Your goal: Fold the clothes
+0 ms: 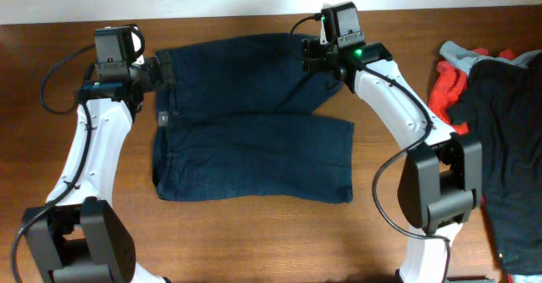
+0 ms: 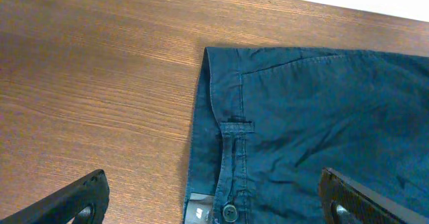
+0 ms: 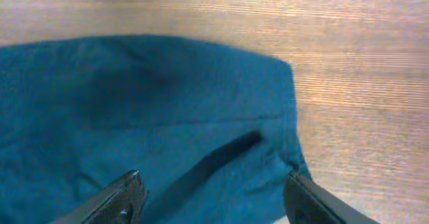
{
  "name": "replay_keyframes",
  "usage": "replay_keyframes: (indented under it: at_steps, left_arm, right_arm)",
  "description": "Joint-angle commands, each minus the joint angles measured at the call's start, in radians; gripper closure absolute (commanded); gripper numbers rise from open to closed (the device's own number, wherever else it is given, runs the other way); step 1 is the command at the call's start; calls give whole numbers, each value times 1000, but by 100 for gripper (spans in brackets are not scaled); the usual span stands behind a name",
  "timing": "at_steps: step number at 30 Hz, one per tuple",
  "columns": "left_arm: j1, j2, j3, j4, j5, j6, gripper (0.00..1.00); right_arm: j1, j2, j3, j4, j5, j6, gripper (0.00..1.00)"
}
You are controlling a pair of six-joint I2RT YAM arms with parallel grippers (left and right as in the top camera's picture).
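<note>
Dark navy shorts (image 1: 250, 122) lie spread flat on the wooden table, waistband to the left and the two legs running right. My left gripper (image 1: 163, 69) hovers at the far end of the waistband. In the left wrist view that gripper (image 2: 214, 207) is open wide, straddling the waistband, its button (image 2: 230, 212) and the shorts' left edge. My right gripper (image 1: 315, 63) is over the hem corner of the far leg. In the right wrist view this gripper (image 3: 214, 200) is open, with blue cloth (image 3: 147, 110) lying between and under its fingers, not pinched.
At the right edge of the table lies a pile of other garments: black (image 1: 508, 122), orange-red (image 1: 447, 88) and grey (image 1: 461, 54). Bare wood (image 1: 254, 241) runs along the front, and the table's far edge lies just behind the shorts.
</note>
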Motion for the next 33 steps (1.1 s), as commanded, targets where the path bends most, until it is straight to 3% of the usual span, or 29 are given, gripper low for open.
replay_keyframes:
  at_steps: [1, 10, 28, 33]
  left_arm:
    - [4, 1, 6, 1, -11, -9, 1]
    - [4, 1, 6, 1, -11, -9, 1]
    - [4, 1, 6, 1, -11, -9, 1]
    - [4, 1, 6, 1, -11, -9, 1]
  right_arm:
    - [0, 98, 6, 31, 45, 12, 28]
    - [38, 220, 7, 211, -5, -24, 28]
    - [41, 229, 6, 87, 44, -25, 29]
    - [43, 229, 6, 143, 8, -77, 29]
